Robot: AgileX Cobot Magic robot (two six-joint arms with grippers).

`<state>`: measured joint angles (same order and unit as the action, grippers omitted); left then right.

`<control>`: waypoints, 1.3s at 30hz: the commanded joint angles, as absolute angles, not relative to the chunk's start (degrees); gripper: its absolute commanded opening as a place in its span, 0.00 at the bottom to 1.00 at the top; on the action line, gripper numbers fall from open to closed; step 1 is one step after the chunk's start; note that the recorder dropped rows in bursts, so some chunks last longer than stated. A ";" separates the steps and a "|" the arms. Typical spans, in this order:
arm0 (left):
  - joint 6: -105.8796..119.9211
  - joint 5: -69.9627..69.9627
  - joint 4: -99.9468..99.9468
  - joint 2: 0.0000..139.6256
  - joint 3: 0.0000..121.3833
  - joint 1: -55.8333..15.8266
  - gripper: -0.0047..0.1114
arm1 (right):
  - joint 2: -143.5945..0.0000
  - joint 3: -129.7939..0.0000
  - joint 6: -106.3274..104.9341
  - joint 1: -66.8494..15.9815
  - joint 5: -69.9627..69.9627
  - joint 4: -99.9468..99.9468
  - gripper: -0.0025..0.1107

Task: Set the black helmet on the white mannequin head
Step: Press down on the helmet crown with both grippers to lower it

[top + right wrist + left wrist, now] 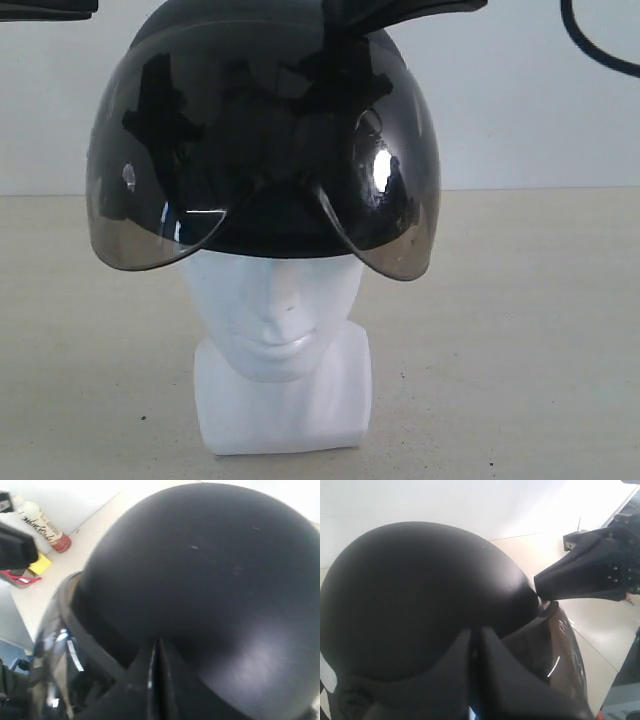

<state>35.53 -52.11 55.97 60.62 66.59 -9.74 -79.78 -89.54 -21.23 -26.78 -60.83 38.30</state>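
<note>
Wall: plain, pale grey-white, running unbroken behind the worktop.
Worktop: beige, matte, with a few dark flecks; it meets the wall in a straight line.
Light: bright and even, and it washes the worktop to near white in the left wrist view.
Worktop's edge: a white bottle with black script and a red cap, near a yellow object and a red item.
Beyond the edge: blurred grey-blue.

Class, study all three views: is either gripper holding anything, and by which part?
Nothing looks held. The left gripper and right gripper are both shut, only the right one's tips against the shell of the black helmet, which sits on the white mannequin head.
</note>
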 commanded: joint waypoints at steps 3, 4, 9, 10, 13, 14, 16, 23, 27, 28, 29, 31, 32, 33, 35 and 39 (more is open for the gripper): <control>38.75 -53.02 59.38 63.67 66.28 -10.09 0.08 | -79.85 -89.12 -20.58 -29.08 -62.80 35.33 0.02; 39.26 -53.32 59.82 64.16 66.28 -10.09 0.08 | -79.85 -89.12 -19.86 -29.08 -62.81 34.87 0.02; 39.54 -56.14 60.58 65.75 66.28 -10.09 0.08 | -79.85 -89.12 -19.87 -29.08 -62.57 34.88 0.02; 39.54 -56.52 60.58 65.75 66.28 -10.09 0.08 | -79.85 -89.12 -19.87 -29.08 -62.57 34.88 0.02; 39.54 -58.33 60.58 65.75 66.28 -10.09 0.08 | -79.85 -89.12 -19.87 -29.08 -62.57 34.88 0.02; 39.54 -58.97 60.58 65.75 66.28 -10.09 0.08 | -79.85 -89.12 -19.75 -29.08 -62.67 34.88 0.02; 39.54 -60.28 60.47 65.75 66.28 -10.09 0.08 | -79.96 -89.12 -19.28 -29.08 -62.93 34.88 0.02; 38.89 -61.05 58.65 65.75 66.28 -10.09 0.08 | -80.06 -89.12 -18.33 -29.08 -64.17 35.38 0.02; 38.63 -61.05 58.42 65.75 66.28 -10.09 0.08 | -80.06 -88.54 -18.04 -29.29 -64.56 35.70 0.02; 38.63 -61.05 58.42 65.75 66.28 -10.09 0.08 | -80.06 -88.24 -18.04 -29.29 -64.56 35.71 0.02; 38.69 -61.16 58.42 65.75 66.28 -10.09 0.08 | -80.06 -87.92 -18.04 -29.29 -64.56 35.71 0.02; 38.69 -61.16 58.42 65.75 66.28 -10.09 0.08 | -80.06 -86.87 -18.04 -29.29 -64.56 35.71 0.02; 38.69 -61.16 58.42 65.75 66.28 -10.09 0.08 | -80.06 -86.32 -18.04 -29.29 -64.46 35.83 0.02; 38.69 -61.16 58.42 65.75 66.28 -10.09 0.08 | -80.06 -85.91 -18.04 -29.29 -64.46 35.83 0.02; 38.69 -61.06 58.42 65.75 65.88 -10.09 0.08 | -80.06 -85.07 -18.04 -29.29 -64.11 35.83 0.02; 38.69 -60.43 58.42 65.75 64.15 -10.09 0.08 | -80.06 -84.09 -18.29 -29.29 -63.42 36.27 0.02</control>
<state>39.05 -59.80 59.94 65.58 65.90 -9.74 -78.79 -86.08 -17.94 -28.77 -59.27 38.97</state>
